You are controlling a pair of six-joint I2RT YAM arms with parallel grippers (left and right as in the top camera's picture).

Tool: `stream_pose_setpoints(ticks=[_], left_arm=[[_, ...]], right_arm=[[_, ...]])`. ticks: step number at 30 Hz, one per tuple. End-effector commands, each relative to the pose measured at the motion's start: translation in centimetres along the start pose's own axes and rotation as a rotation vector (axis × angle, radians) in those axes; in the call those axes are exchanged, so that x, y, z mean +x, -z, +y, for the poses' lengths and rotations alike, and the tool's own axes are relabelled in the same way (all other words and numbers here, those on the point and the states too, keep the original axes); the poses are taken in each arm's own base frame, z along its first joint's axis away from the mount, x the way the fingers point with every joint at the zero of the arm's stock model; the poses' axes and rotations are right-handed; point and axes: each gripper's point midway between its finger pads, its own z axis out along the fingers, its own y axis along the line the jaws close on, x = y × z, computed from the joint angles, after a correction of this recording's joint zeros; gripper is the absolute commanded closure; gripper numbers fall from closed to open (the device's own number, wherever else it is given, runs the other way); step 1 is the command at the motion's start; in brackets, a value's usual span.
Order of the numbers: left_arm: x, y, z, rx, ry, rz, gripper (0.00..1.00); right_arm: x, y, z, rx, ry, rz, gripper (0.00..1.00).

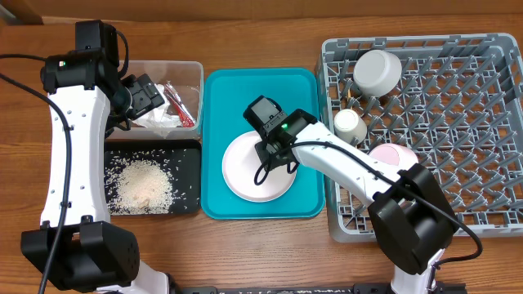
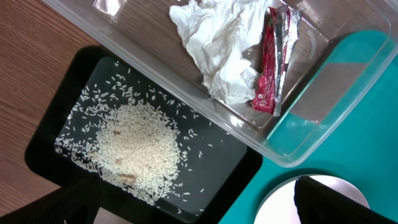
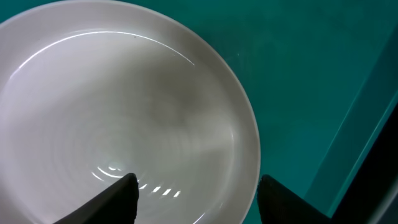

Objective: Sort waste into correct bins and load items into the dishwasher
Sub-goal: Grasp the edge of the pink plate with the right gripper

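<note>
A pale pink plate (image 1: 245, 175) lies on the teal tray (image 1: 221, 98). My right gripper (image 1: 274, 155) is open just above it. In the right wrist view its fingers (image 3: 196, 199) straddle the rim of the plate (image 3: 124, 93), one over the plate and one over the tray. My left gripper (image 1: 143, 94) is open and empty above the clear tub (image 1: 196, 69). The tub holds the crumpled tissue (image 2: 217, 43) and the red wrapper (image 2: 267, 68). The rice (image 2: 137, 146) lies in the black tray (image 2: 230, 162). The left fingertips (image 2: 199, 211) show only at the frame's bottom corners.
The grey dish rack (image 1: 458, 188) on the right holds a white bowl (image 1: 376, 72), a white cup (image 1: 350, 124) and a pink bowl (image 1: 391, 155). The teal tray stands between the bins and the rack.
</note>
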Motion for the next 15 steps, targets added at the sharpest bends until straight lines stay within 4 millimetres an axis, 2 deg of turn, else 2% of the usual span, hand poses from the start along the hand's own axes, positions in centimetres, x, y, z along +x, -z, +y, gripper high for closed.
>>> stream_pose_setpoints(ticks=[1, 9, 15], left_arm=[[-0.6, 0.7, -0.1, 0.009, 0.005, -0.025, 0.0], [-0.6, 0.7, 0.0, 0.009, 0.005, -0.025, 0.0], [-0.6, 0.7, -0.1, 0.009, 0.005, -0.025, 0.0]], right_arm=[[0.6, -0.8, -0.9, 0.038, -0.021, 0.0, 0.36], [1.1, -2.8, -1.7, 0.08, -0.026, -0.036, 0.35], [0.8, -3.0, -0.7, 0.025, -0.03, -0.048, 0.34]])
